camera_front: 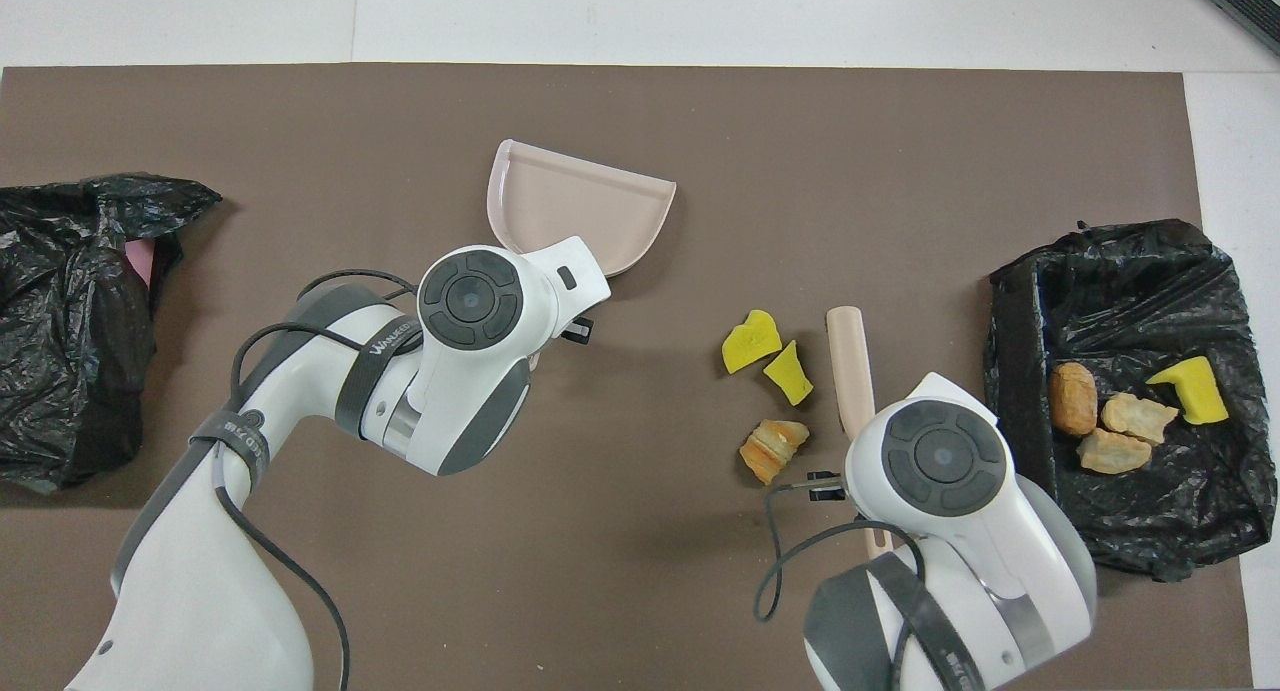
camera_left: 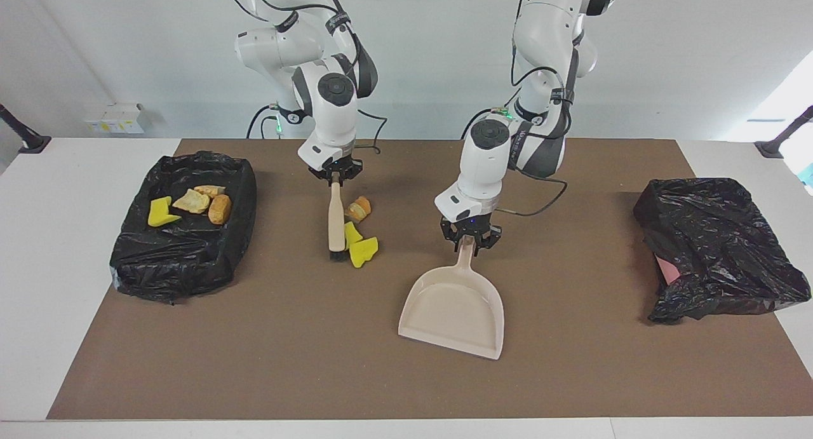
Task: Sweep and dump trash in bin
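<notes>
My right gripper is shut on the handle of a beige brush, whose dark bristles are above the mat. Two yellow foam wedges lie near the bristles, and a golden-brown bread lump lies beside the handle, nearer to the robots. In the overhead view the wedges and the lump lie beside the brush. My left gripper is shut on the handle of the beige dustpan, which is empty on the mat. Both grippers are hidden under their wrists in the overhead view.
A bin lined with a black bag stands at the right arm's end and holds a yellow wedge and three bread-like lumps. A crumpled black bag over something pink lies at the left arm's end.
</notes>
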`<action>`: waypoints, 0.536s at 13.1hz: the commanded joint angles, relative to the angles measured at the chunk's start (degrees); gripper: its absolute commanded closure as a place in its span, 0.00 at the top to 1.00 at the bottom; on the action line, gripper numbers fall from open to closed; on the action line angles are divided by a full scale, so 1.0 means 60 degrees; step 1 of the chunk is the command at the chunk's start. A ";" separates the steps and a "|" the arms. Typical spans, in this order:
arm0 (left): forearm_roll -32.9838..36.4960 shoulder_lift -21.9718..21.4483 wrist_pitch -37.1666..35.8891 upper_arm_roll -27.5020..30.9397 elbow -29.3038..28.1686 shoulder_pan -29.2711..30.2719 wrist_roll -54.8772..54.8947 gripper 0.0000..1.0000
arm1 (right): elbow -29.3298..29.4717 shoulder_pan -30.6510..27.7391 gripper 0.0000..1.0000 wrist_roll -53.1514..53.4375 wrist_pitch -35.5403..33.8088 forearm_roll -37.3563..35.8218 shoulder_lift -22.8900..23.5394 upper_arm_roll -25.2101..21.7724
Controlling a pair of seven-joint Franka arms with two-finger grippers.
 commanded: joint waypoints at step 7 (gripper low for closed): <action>0.0192 -0.0768 -0.0847 0.0092 0.0070 0.0512 0.2532 0.00 | -0.0610 -0.0610 0.00 -0.0443 -0.0178 -0.0406 -0.0367 0.0086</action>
